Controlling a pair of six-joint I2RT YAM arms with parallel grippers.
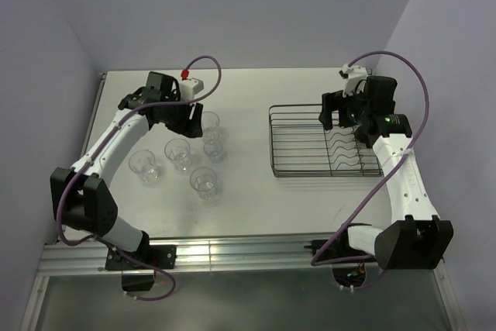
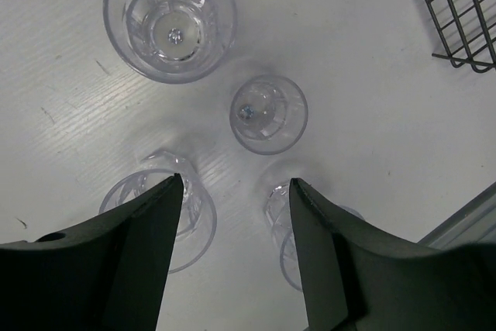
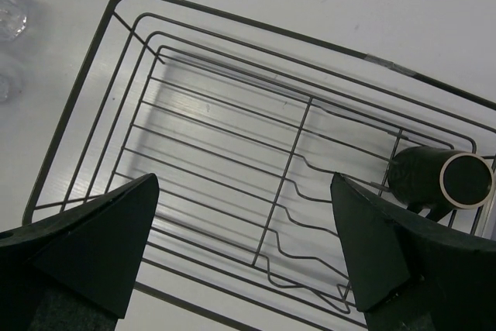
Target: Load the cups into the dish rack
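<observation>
My right gripper (image 3: 244, 181) hangs jaws wide apart over the dish rack (image 3: 116, 17) near the table's (image 1: 256, 199) right edge, clear of the mug (image 3: 422, 176) lying inside on its side. My left gripper (image 2: 235, 184), jaws apart and empty, hovers above 5 tumblers (image 1: 177, 152) toward the left edge, probably choosing 1.

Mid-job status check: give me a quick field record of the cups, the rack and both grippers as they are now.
loaded: one dark mug, lying on its side in the dish rack, at the wavy-divider end
not loaded: five clear tumblers, upright on the table, left of the rack
left gripper: open, over the tumblers, holding nothing
right gripper: open, above the rack, empty
</observation>
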